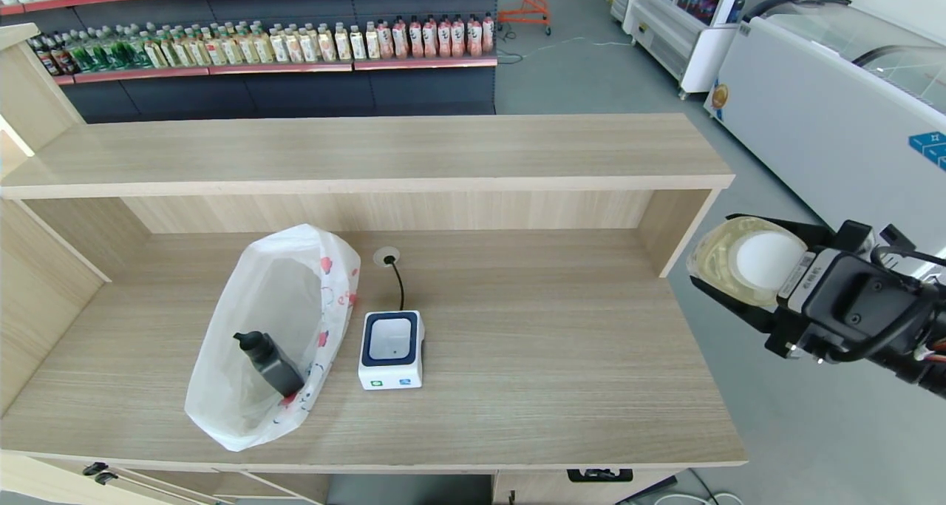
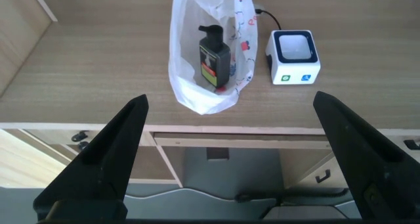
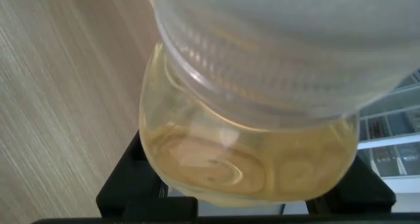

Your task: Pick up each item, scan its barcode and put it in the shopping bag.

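Note:
My right gripper (image 1: 739, 268) is shut on a clear bottle of pale yellow liquid with a white cap (image 1: 746, 261), held in the air off the counter's right end. Up close the bottle (image 3: 256, 132) sits between the dark fingers. A white plastic shopping bag (image 1: 273, 327) lies open on the counter's left part, with a dark pump bottle (image 1: 270, 361) inside; both bag (image 2: 197, 60) and pump bottle (image 2: 214, 56) show from the left wrist. The white barcode scanner (image 1: 392, 348) stands just right of the bag. My left gripper (image 2: 230, 158) is open, back from the counter's near edge.
The wooden counter (image 1: 554, 357) has a raised back shelf (image 1: 369, 150) and side walls. A black cable runs from the scanner (image 2: 294, 56) to a grommet hole (image 1: 386, 256). Freezer chests (image 1: 828, 106) stand to the right across the aisle.

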Controlling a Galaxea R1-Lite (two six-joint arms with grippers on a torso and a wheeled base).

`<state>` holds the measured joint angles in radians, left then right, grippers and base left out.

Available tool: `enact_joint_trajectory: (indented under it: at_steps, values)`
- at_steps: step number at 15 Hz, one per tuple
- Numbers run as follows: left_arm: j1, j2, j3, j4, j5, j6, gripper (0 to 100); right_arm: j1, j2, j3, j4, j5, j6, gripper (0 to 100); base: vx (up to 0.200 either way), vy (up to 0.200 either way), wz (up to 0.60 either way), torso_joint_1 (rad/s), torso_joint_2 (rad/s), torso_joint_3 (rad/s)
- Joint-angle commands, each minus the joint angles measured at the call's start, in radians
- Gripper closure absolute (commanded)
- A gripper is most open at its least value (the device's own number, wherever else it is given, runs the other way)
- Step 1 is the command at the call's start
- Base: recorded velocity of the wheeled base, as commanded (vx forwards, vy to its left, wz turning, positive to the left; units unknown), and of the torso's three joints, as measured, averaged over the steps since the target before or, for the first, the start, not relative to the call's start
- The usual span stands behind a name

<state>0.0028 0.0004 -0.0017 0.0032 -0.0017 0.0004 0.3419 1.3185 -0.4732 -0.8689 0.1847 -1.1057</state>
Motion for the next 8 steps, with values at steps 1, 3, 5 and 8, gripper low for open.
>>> enact_joint_trajectory:
  at_steps: [1, 3, 5, 8]
  values:
    - [0.000, 0.000, 0.000, 0.000, 0.000, -0.002, 0, 0.003, -0.021, 0.022, -0.001, -0.001, 0.000, 100, 0.000, 0.200, 0.00, 0.002, 0.00, 0.007]
    - [0.000, 0.000, 0.000, -0.002, 0.000, -0.007, 0, 0.003, -0.033, 0.031, 0.001, -0.001, 0.001, 100, 0.000, 0.200, 0.00, 0.002, 0.00, 0.002]
    - [0.000, 0.000, 0.000, -0.002, 0.002, -0.008, 0, 0.003, -0.033, 0.031, 0.002, 0.001, 0.003, 100, 0.000, 0.200, 0.00, -0.002, 0.00, 0.007]
    - [0.000, 0.000, 0.000, 0.000, 0.000, -0.005, 0, 0.002, -0.022, 0.028, 0.004, 0.002, 0.026, 100, 0.000, 0.200, 0.00, 0.004, 0.01, 0.004]
